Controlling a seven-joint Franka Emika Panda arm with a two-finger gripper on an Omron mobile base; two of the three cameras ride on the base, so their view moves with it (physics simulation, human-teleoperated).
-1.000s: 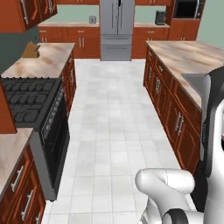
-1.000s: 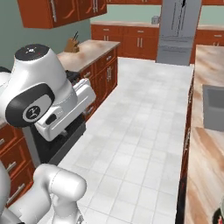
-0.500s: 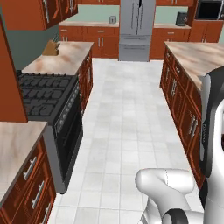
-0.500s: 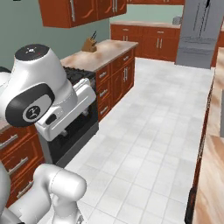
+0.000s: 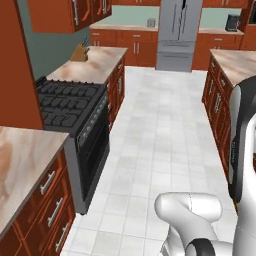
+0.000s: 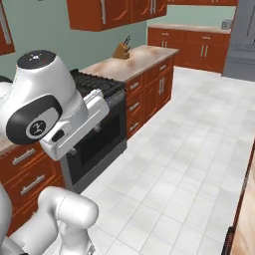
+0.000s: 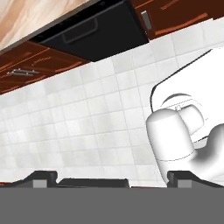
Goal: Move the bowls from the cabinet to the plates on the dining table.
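Cabinet [image 5: 60, 15] of reddish-brown wood hangs upper left, above a black stove [image 5: 70, 102] and marble counter [image 5: 92, 70] bearing a knife block [image 5: 80, 51]. Gripper [image 7: 111, 178] hangs over white floor tiles [image 5: 160, 130], fingers spread apart, holding nothing.

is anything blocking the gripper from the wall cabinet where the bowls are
The gripper hangs open, aimed at floor tiles by the black stove. The wall cabinet above the counter has its doors closed, so those stand before anything inside. No bowls can be seen.
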